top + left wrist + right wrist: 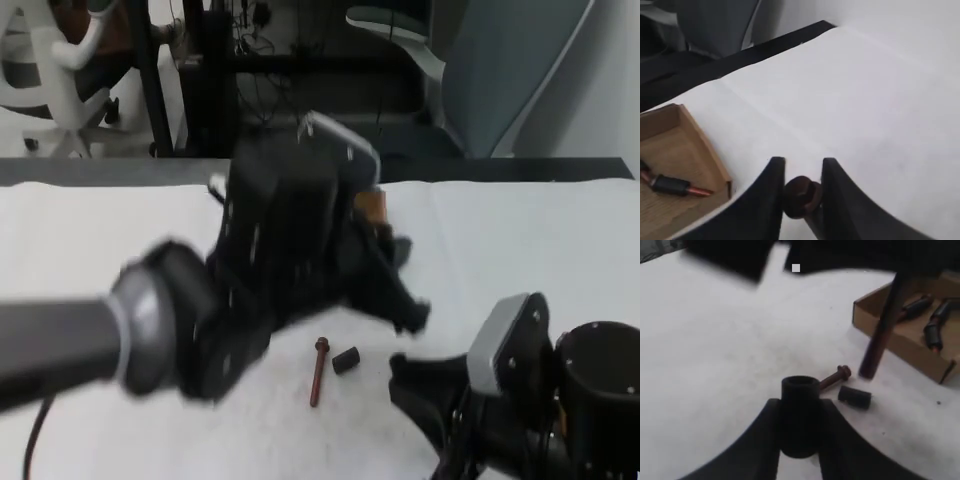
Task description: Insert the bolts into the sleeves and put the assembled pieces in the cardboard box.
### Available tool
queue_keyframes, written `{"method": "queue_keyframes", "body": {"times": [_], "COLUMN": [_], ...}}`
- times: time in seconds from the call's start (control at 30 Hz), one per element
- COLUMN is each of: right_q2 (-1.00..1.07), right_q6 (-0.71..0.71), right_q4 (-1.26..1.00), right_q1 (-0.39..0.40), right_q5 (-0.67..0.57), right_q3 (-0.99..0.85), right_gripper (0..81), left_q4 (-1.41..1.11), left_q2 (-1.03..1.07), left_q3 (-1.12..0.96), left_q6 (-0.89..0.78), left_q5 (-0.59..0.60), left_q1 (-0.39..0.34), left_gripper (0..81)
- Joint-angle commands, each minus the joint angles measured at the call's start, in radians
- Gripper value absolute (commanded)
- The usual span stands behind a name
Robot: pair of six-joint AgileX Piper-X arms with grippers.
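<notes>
My left claw (pixel 803 165) grips a bolt (pixel 801 195) near its head. My right claw (pixel 800 407) holds a sleeve (pixel 800 387) bore-up, ready to receive it. A loose bolt (pixel 319 370) and a loose sleeve (pixel 345 360) wait mid-worktop. The cardboard box (pixel 910 351) sits towards the far edge.

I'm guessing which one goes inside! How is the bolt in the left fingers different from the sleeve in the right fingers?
The bolt is reddish-brown; the sleeve is black. The bolt is long and thin; the sleeve is short, thick and hollow at its end. Both are pinched: the bolt by the left fingers, the sleeve by the right fingers.
</notes>
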Motion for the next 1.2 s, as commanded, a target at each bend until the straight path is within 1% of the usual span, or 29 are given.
{"method": "queue_keyframes", "body": {"times": [0.0, 0.13, 0.23, 0.37, 0.5, 0.63, 1.0, 1.17], "right_q2": [-0.009, -0.009, -0.009, -0.009, -0.009, -0.011, -0.011, -0.011], "right_q6": [0.007, 0.007, 0.009, 0.009, 0.006, 0.003, 0.003, 0.003], "right_q4": [-0.035, -0.032, -0.032, -0.031, -0.043, -0.043, -0.102, -0.101], "right_q1": [0.004, 0.004, 0.004, 0.004, 0.004, 0.004, 0.004, 0.004], "right_q5": [0.048, 0.097, 0.101, 0.105, 0.109, 0.147, 0.147, 0.141], "right_q3": [0.000, 0.011, 0.026, 0.045, 0.045, 0.045, 0.045, 0.045], "right_gripper": [0.6, 0.6, 0.6, 0.6, 0.6, 0.6, 0.6, 0.6], "left_q4": [-0.100, -0.119, -0.172, -0.225, -0.208, -0.174, -0.148, -0.158], "left_q2": [-0.030, -0.036, -0.038, -0.038, -0.038, -0.038, -0.038, -0.038], "left_q3": [0.049, 0.067, 0.067, 0.067, 0.067, 0.067, 0.067, 0.067], "left_q6": [-0.001, -0.020, -0.020, -0.019, -0.044, -0.044, -0.042, -0.080], "left_q5": [0.009, -0.003, -0.025, -0.022, -0.019, -0.019, -0.019, 0.014], "left_q1": [-0.029, -0.040, -0.038, -0.028, -0.027, -0.029, -0.029, -0.029], "left_gripper": [1.7, 1.7, 1.7, 1.7, 1.7, 1.7, 1.7, 1.7]}}
